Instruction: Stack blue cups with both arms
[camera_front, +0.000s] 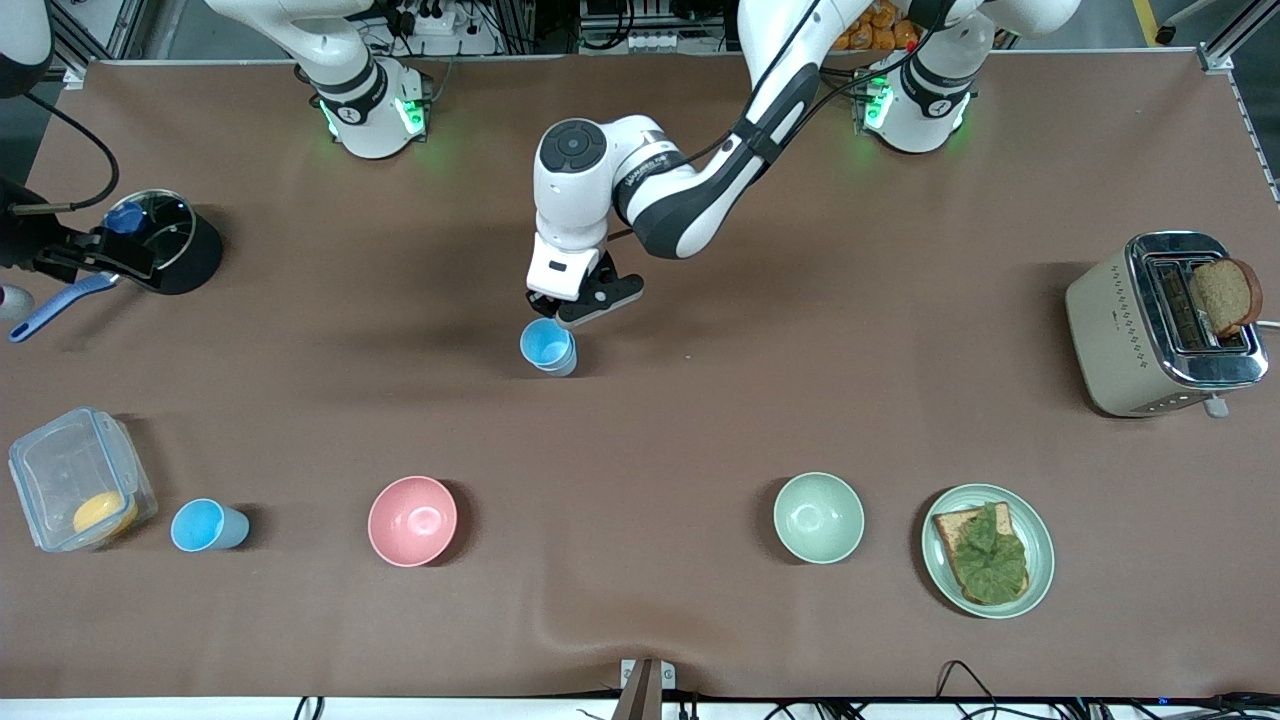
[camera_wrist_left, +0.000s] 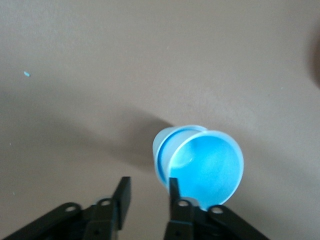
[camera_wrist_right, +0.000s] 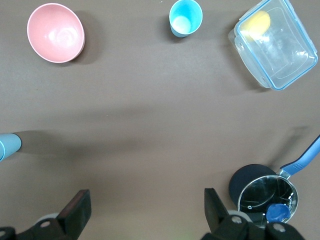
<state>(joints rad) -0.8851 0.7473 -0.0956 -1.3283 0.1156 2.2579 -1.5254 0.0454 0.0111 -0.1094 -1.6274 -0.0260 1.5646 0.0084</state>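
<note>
With the front view read as a clock face, a blue cup pair is found close to the counter's middle, slightly toward eleven o'clock. In the left wrist view two rims are seen there, one cup nested in the other and tilted. The left tool is held well above the counter at one o'clock from this pair. Its fingers are spread apart with nothing between them, and the pair sits just outside one finger.

A single blue cup is stood upright at about eight o'clock from the counter's middle, toward the right arm's end. It is set between a clear lidded box and a pink bowl, apart from both.

The right tool is held over the counter beside a dark pot with a glass lid, at ten o'clock. Its fingers are wide apart and nothing is gripped.
</note>
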